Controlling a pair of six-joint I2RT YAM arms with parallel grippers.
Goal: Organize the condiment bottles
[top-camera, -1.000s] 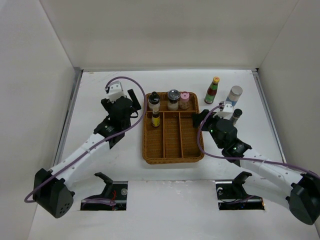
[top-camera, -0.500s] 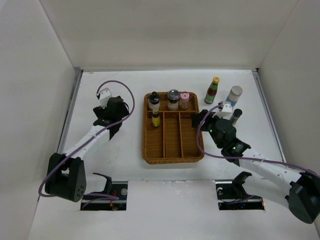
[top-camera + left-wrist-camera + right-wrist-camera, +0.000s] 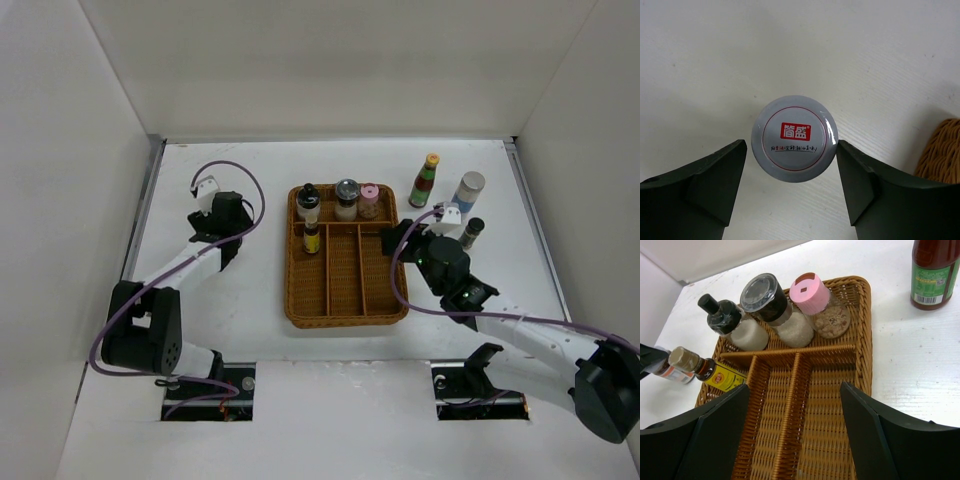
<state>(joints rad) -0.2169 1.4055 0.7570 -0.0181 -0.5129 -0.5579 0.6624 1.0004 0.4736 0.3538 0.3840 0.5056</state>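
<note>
Covering a white tabletop [image 3: 250, 290] from three positions.
Looking down from high above the near edge, far off, taking in the whole brown wicker divided tray [image 3: 345, 322]; pointing straight down from the left wrist, very near a round white-lidded jar [image 3: 794, 138], catching that tray's edge at right; peering obliquely forward from the right wrist, close over the tray's far compartments, shared with the overhead view.

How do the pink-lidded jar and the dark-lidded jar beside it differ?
The pink-lidded jar holds brownish grains; the dark-lidded jar holds white ones. The pink lid is matte; the dark lid is glossy. Both stand side by side in the back compartment of the tray.
</note>
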